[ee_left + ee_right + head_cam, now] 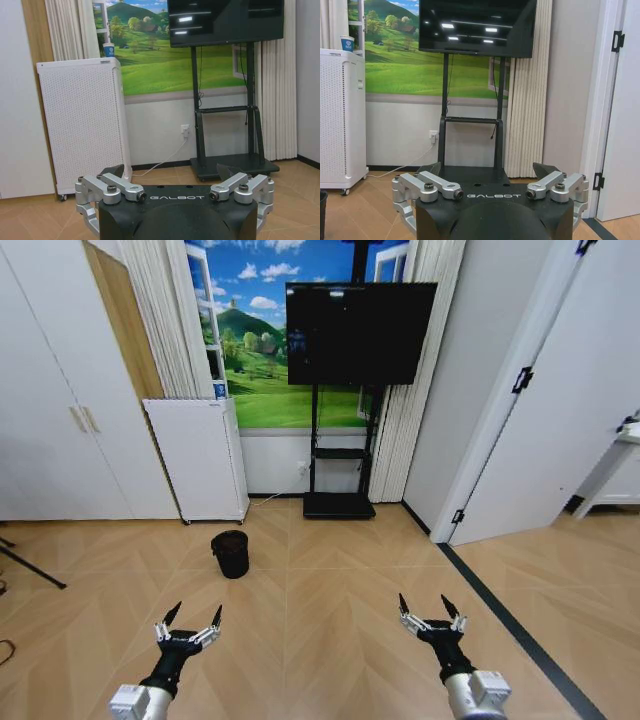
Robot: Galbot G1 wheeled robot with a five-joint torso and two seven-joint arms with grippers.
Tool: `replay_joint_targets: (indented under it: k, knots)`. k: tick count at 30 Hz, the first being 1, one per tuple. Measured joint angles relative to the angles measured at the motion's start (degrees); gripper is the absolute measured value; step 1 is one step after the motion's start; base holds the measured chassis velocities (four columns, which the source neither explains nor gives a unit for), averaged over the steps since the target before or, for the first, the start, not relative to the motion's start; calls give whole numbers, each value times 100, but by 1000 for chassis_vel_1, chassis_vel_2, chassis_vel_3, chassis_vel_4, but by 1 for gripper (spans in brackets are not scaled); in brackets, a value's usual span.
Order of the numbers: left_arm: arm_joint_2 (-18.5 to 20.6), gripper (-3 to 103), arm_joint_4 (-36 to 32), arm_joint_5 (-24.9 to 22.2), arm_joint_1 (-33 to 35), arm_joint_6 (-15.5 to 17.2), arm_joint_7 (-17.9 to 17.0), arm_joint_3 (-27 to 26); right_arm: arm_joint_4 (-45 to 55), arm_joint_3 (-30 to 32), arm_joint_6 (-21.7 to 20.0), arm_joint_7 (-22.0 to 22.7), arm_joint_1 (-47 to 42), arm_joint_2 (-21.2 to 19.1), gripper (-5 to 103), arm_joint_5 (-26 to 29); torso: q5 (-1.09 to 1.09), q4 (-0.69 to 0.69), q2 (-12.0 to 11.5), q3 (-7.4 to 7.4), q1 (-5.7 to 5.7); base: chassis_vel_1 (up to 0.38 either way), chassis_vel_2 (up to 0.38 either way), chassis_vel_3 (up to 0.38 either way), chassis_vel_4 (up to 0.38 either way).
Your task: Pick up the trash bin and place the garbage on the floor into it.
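The trash bin [230,553], small, black and round, stands upright on the wooden floor ahead and slightly left of centre. A dark sliver of it also touches the edge of the right wrist view [322,212]. My left gripper [196,612] hovers open over the floor, short of the bin and a little to its left, with nothing between its fingers [171,171]. Farther right, my right gripper [424,602] is at the same height, open and empty [486,169]. The garbage is out of view.
A white perforated cabinet [200,455] stands against the back wall behind the bin, with a paper cup [108,49] on top. A TV on a black stand [338,505] is beside it. A white door [540,440] angles in on the right; a tripod leg [30,568] lies at the left.
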Motion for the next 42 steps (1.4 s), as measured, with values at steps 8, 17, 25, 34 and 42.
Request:
replay_joint_targets:
  k: [8, 17, 25, 34, 42]
  knots:
    - [0, 100, 0, 0, 0, 0, 0, 0, 0, 0, 0, 0, 0, 0, 100, 0, -1, 0, 0, 0, 0, 0, 0, 0, 0]
    - [0, 100, 0, 0, 0, 0, 0, 0, 0, 0, 0, 0, 0, 0, 100, 0, -1, 0, 0, 0, 0, 0, 0, 0, 0]
    - [0, 100, 0, 0, 0, 0, 0, 0, 0, 0, 0, 0, 0, 0, 100, 0, -1, 0, 0, 0, 0, 0, 0, 0, 0]
    - [0, 100, 0, 0, 0, 0, 0, 0, 0, 0, 0, 0, 0, 0, 100, 0, -1, 0, 0, 0, 0, 0, 0, 0, 0]
    - [0, 100, 0, 0, 0, 0, 0, 0, 0, 0, 0, 0, 0, 0, 100, 0, -1, 0, 0, 0, 0, 0, 0, 0, 0]
